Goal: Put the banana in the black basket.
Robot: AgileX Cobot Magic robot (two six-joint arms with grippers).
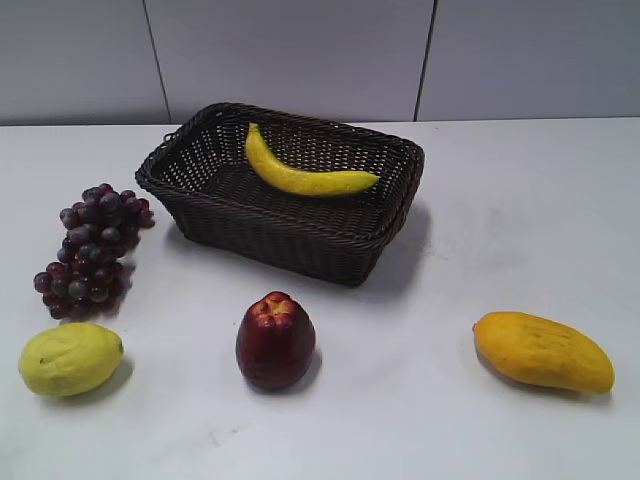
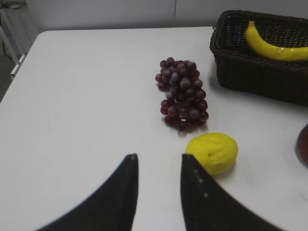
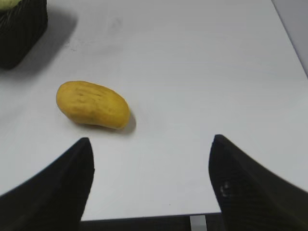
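Scanning L to R: our left gripper [image 2: 159, 192] sits part-spread w/ nothing between, near the lemon [image 2: 212, 152] and grapes [image 2: 182, 94]. Banana [image 1: 302, 170] lies inside the black basket [image 1: 270, 235], its right end cut off in the left wrist view. Right gripper [image 3: 151, 185] gapes wide, empty, near the mango [image 3: 92, 104].

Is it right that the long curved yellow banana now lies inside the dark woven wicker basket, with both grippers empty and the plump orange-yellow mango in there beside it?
Not quite. The plump orange-yellow mango lies on the white table, outside the dark woven wicker basket, as the exterior view shows. The long curved yellow banana is inside, and both grippers are empty.
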